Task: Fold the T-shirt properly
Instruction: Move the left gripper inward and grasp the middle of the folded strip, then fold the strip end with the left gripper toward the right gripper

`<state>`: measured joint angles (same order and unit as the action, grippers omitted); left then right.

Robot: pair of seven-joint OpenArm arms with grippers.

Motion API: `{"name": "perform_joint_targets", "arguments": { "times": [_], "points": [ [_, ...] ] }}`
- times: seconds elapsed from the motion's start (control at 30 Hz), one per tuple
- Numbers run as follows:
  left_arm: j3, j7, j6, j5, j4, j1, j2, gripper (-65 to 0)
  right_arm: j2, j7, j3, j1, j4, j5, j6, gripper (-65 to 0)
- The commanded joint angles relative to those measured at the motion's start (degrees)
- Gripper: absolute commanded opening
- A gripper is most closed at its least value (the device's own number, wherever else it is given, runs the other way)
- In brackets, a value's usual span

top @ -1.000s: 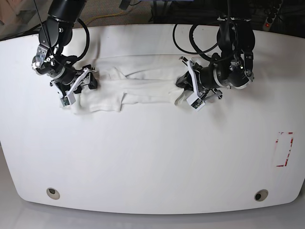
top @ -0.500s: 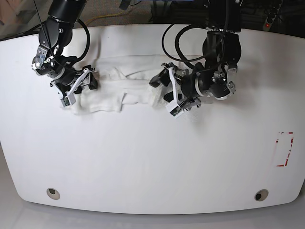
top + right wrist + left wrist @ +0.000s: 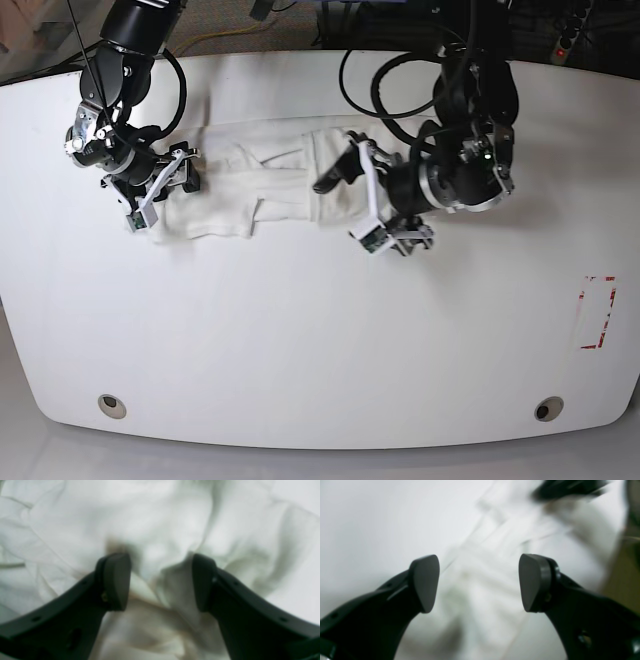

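The white T-shirt lies bunched and folded in a strip on the far part of the white table; no print shows. My left gripper hovers at the shirt's folded right end. In the left wrist view it is open and empty, with the blurred shirt below. My right gripper is at the shirt's left end. In the right wrist view it is open, with a ridge of the shirt's cloth rising between its fingers.
A red-marked rectangle is on the table at the right. Two round holes sit near the front edge. Black cables loop behind the left arm at the table's far edge.
My left arm has moved toward the right arm, carrying the shirt's right end over onto its middle, so the shirt is now shorter. The right arm has barely moved.
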<state>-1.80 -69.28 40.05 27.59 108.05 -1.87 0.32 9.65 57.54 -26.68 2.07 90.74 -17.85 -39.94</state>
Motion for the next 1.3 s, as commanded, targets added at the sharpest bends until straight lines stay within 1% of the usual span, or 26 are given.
{"name": "perform_joint_targets", "arguments": {
  "times": [0.0,0.1,0.23,0.33,0.4,0.47,0.57,0.67,0.73,0.77,0.9,0.97,1.07,1.17,1.27],
  "points": [
    [1.8,0.6,-0.1,-0.7,0.4,-0.5,-1.4,-19.2,0.5,0.7,-0.3,-1.2,4.9,-0.9,-0.1,-28.7],
    [2.1,0.6,-0.1,-1.6,0.2,1.7,-4.5,-19.3,0.5,3.2,-2.2,-1.3,8.5,-2.8,-0.1,-28.7],
    [2.3,1.3,-0.1,-2.6,0.0,4.4,-8.0,-19.3,0.4,7.7,-8.4,-3.3,10.2,-8.3,-0.1,-28.7],
    [2.3,4.4,-0.1,-2.7,0.0,6.8,-9.9,-22.6,0.5,11.2,-15.0,-6.0,8.9,-10.9,-0.1,-28.7],
    [2.2,6.7,-0.1,-2.7,0.0,8.4,-10.4,-25.7,0.9,13.2,-18.9,-7.6,6.8,-10.9,-0.1,-28.4],
    [2.2,7.6,-0.1,-2.7,0.0,9.5,-10.1,-26.2,2.1,14.2,-21.5,-9.0,3.8,-10.9,-0.1,-28.1],
    [2.2,7.7,-0.1,-2.7,0.0,10.3,-10.0,-26.5,4.8,15.3,-22.6,-10.4,-2.9,-11.4,-0.1,-27.9],
    [2.2,7.9,-0.2,-2.8,-0.1,10.5,-9.7,-26.9,6.4,14.2,-23.0,-11.4,-9.7,-11.4,-0.1,-27.9],
    [2.3,7.9,-0.2,-3.3,-0.2,10.6,-9.4,-31.4,6.7,12.4,-23.0,-11.6,-14.2,-11.4,-0.1,-27.9],
    [2.2,7.9,-0.2,-3.8,-0.4,10.6,-9.3,-35.8,6.7,11.5,-22.9,-11.6,-16.1,-11.4,-0.1,-27.9],
    [1.9,7.8,-0.2,-5.8,-0.8,10.6,-9.2,-58.2,6.7,10.3,-22.6,-11.5,-19.4,-11.4,-0.1,-27.9],
    [1.8,7.8,-0.2,-7.1,-0.8,10.6,-9.2,-65.0,5.3,10.5,-22.5,-11.3,-19.1,-11.5,-0.1,-27.9],
    [1.8,7.8,-0.2,-8.7,-0.8,10.8,-9.2,-64.4,3.6,10.5,-22.0,-9.6,-17.0,-11.5,-0.1,-27.9],
    [1.8,7.8,-0.2,-10.8,-2.5,10.6,-9.2,-64.4,2.2,10.5,-19.1,-8.4,-14.6,-11.5,-0.1,-27.9],
    [1.8,7.8,-0.2,-12.1,-5.1,10.3,-9.2,-64.4,0.1,10.5,-17.4,-6.7,-12.7,-11.5,-0.1,-27.9]
  ]
}}
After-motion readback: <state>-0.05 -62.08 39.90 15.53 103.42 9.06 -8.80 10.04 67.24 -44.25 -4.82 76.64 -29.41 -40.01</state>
